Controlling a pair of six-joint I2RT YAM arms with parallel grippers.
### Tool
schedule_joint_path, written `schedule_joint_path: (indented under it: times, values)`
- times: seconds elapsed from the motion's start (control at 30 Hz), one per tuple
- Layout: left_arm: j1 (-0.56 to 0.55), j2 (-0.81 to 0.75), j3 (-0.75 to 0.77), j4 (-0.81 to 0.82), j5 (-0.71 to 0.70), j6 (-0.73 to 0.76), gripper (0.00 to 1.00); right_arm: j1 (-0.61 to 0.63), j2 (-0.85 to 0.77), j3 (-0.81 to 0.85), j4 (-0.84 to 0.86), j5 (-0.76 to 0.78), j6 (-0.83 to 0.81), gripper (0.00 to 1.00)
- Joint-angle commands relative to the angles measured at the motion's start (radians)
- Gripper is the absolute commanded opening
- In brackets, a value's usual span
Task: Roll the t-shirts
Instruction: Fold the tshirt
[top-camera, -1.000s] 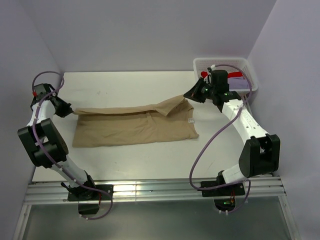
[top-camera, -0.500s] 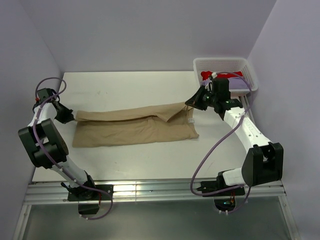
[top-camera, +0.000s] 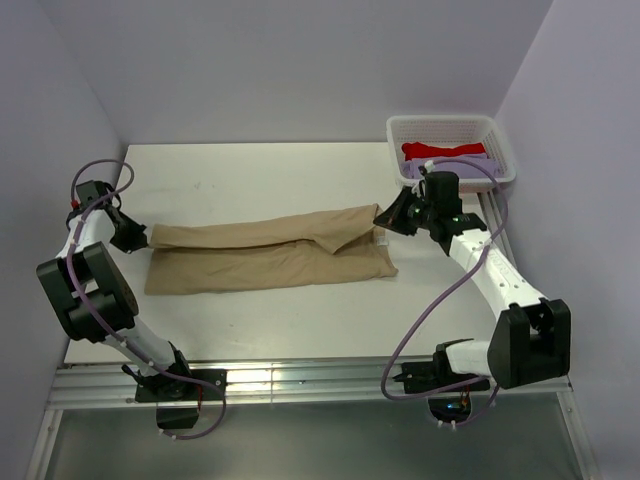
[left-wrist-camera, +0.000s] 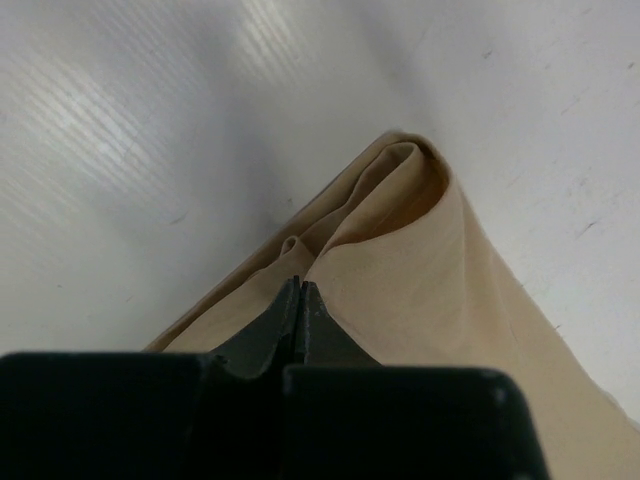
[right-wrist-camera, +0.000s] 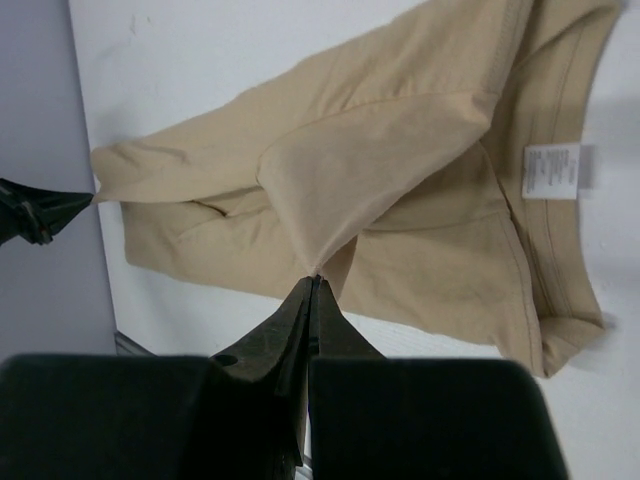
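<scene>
Top external view: the tan t-shirt (top-camera: 265, 255) lay in a long folded band across the middle of the tabletop (top-camera: 250, 175). My left end effector (top-camera: 143, 237) was closed on its far-left corner, at the left of the frame. My right end effector (top-camera: 383, 216) was pinched shut on a fold at the shirt's right end, right of centre. At the upper right, the white basket (top-camera: 500, 150) held the red t-shirt (top-camera: 445, 150) with the lavender t-shirt (top-camera: 450, 167) beside it.

Left wrist view: my left end effector (left-wrist-camera: 300, 285) had its jaws pressed together on a bunched edge of the tan t-shirt (left-wrist-camera: 420, 290). The cloth ran toward the lower right of the frame.

Right wrist view: my right end effector (right-wrist-camera: 313, 282) gripped a pointed flap of the tan t-shirt (right-wrist-camera: 400, 150), lifted above the layer beneath. The white neck label (right-wrist-camera: 553, 170) showed at the right edge. My left end effector (right-wrist-camera: 45, 213) appeared at the far left, at the shirt's other end.
</scene>
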Motion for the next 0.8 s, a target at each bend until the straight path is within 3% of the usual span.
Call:
schedule_joint_path:
  times: [0.0, 0.1, 0.13, 0.17, 0.23, 0.27, 0.3, 0.43, 0.6, 0.7, 0.77]
  values:
    - [0.006, -0.033, -0.014, -0.014, -0.031, 0.022, 0.0, -0.007, -0.067, -0.065, 0.043, 0.027, -0.019, 0.0]
    - [0.006, -0.021, -0.01, -0.031, -0.036, 0.019, 0.07, -0.007, -0.09, -0.136, 0.069, 0.043, -0.019, 0.0]
    - [0.006, -0.017, -0.007, -0.037, -0.036, 0.014, 0.1, -0.007, -0.094, -0.153, 0.078, 0.069, -0.018, 0.05]
    - [0.006, -0.013, -0.004, -0.048, -0.035, 0.011, 0.25, -0.007, -0.097, -0.18, 0.082, 0.088, -0.018, 0.11]
    - [0.006, -0.025, -0.002, -0.043, -0.035, 0.007, 0.39, -0.007, -0.102, -0.201, 0.093, 0.132, -0.024, 0.28]
    - [0.004, -0.049, -0.002, -0.04, -0.036, 0.004, 0.5, -0.007, -0.099, -0.205, 0.092, 0.142, -0.028, 0.31]
    - [0.006, -0.065, 0.004, -0.042, -0.036, 0.002, 0.54, -0.007, -0.097, -0.204, 0.092, 0.151, -0.033, 0.32]
    - [0.004, -0.137, 0.029, -0.057, -0.036, -0.001, 0.62, -0.007, -0.091, -0.196, 0.072, 0.212, -0.06, 0.42]
    - [-0.017, -0.237, 0.025, -0.06, 0.033, -0.001, 0.62, 0.008, -0.116, -0.21, 0.112, 0.214, -0.114, 0.41]
    - [-0.127, -0.29, 0.05, -0.077, 0.021, -0.028, 0.61, 0.046, -0.123, -0.198, 0.132, 0.223, -0.146, 0.41]
    - [-0.267, -0.327, 0.058, -0.07, -0.01, -0.068, 0.61, 0.112, -0.104, -0.167, 0.119, 0.246, -0.177, 0.39]
